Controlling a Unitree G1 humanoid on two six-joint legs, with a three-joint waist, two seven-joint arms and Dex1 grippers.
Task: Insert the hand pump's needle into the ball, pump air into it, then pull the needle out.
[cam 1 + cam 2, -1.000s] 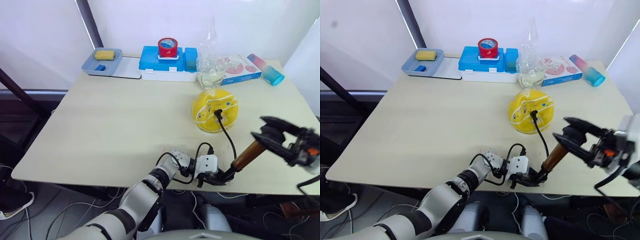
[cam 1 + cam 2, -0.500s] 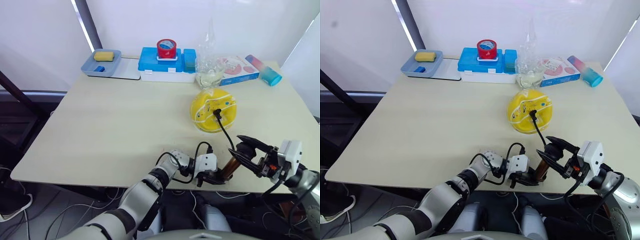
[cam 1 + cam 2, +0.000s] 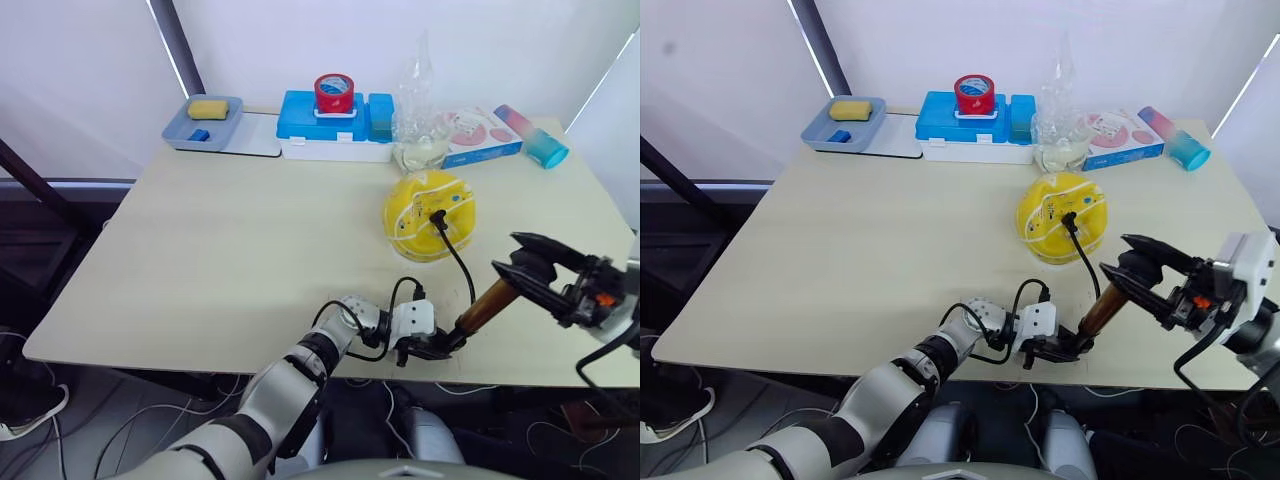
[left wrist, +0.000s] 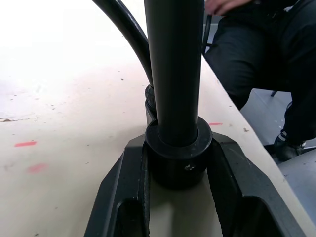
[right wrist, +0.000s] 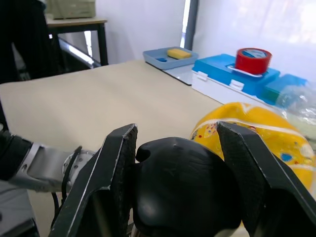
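A pale beige worktop (image 3: 230, 250) stands before a bright white wall, with a dark post rising behind its far left corner. Along the far edge sit a grey tray (image 3: 205, 122), a blue box (image 3: 335, 125) with a red tape roll (image 3: 334, 92) on top, a clear plastic bag (image 3: 420, 120), a flat printed box (image 3: 480, 135) and a teal and pink cylinder (image 3: 532, 136).

The ball (image 3: 430, 214) rests right of centre, with the needle (image 3: 437, 218) and its fitting stuck in its top. The hose arcs from there to the hand pump (image 3: 487, 306), which leans at the near edge.

The left claw (image 3: 425, 347) pinches the pump's black base between its fingers (image 4: 237, 187) against the worktop. The right claw (image 5: 180, 190) grips the pump's black handle, its fingers (image 5: 106, 182) pressed to either side of the knob.
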